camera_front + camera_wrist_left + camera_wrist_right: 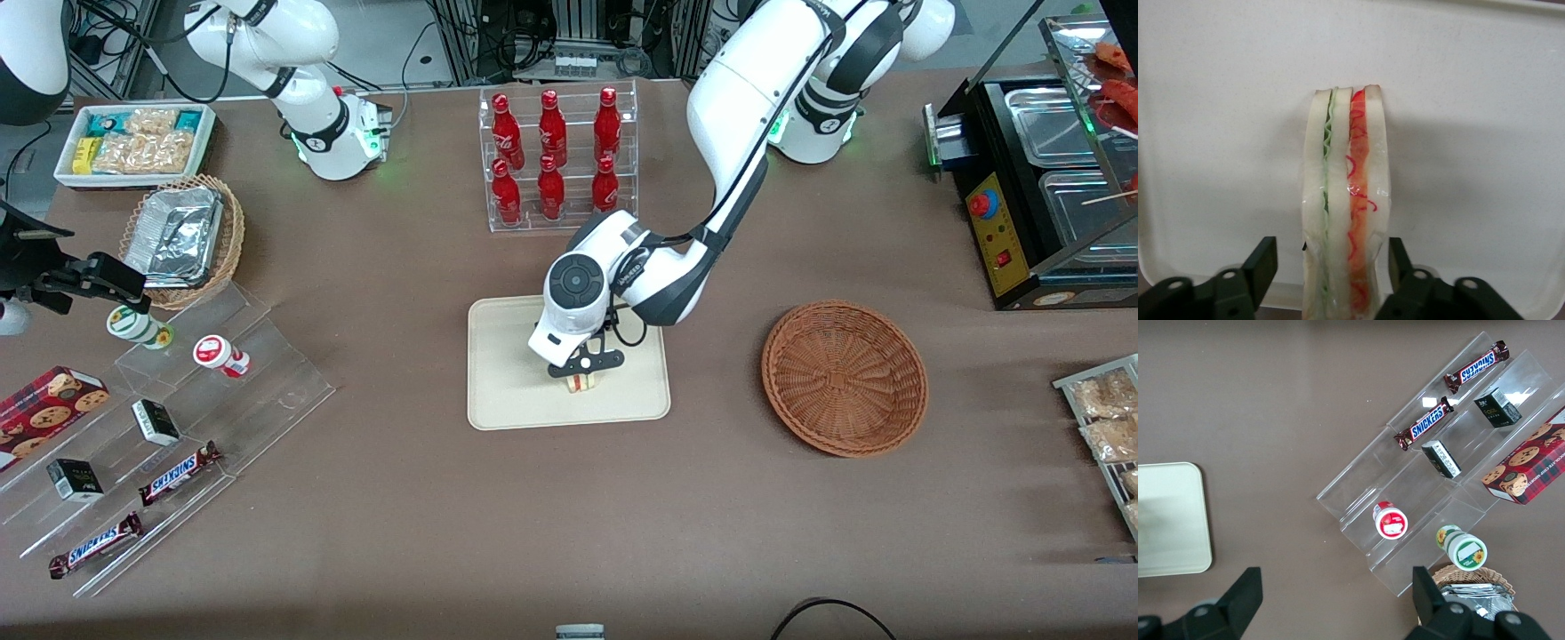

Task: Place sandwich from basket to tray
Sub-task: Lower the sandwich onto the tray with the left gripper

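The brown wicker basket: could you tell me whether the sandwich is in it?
No, the basket is bare; the sandwich stands on the tray under the gripper.

White Franka arm, black gripper

The working arm (pixel 738 116) has glossy white shells, black joint bands, a dark round wrist cap, a black cable along it and green base lights; the gripper (pixel 584 369) over the tray has black fingers (pixel 1261 263) with silver screws.

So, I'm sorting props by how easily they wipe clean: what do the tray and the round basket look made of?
The tray looks like smooth matte cream plastic: even colour, moulded rounded corners and low rim. The basket, which holds nothing, seems woven reddish-brown wicker or a plastic imitation: ribs radiate from its centre. The gripper, jaws open, straddles the sandwich on the tray.
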Controlling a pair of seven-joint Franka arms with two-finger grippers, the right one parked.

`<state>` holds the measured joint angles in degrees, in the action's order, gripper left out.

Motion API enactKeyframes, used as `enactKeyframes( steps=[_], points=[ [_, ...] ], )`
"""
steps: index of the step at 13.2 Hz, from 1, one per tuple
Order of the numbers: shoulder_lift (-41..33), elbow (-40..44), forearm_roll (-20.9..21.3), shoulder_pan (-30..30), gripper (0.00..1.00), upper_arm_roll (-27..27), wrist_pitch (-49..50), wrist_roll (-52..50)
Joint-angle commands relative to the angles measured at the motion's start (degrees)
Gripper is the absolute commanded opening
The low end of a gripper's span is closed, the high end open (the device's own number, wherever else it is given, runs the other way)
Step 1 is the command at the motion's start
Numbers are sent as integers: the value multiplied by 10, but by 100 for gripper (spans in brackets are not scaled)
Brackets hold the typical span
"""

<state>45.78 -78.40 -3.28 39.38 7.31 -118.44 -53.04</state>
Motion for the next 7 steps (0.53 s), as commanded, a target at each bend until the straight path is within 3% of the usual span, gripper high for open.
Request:
enactKeyframes(
  steps=[1, 4, 7],
  points=[
    [-5, 45, -8, 3, 100, -6, 54, -9],
    [-19, 120, -8, 2, 100, -8, 163, -4],
    [-62, 123, -8, -27, 100, -5, 207, 6]
  ],
)
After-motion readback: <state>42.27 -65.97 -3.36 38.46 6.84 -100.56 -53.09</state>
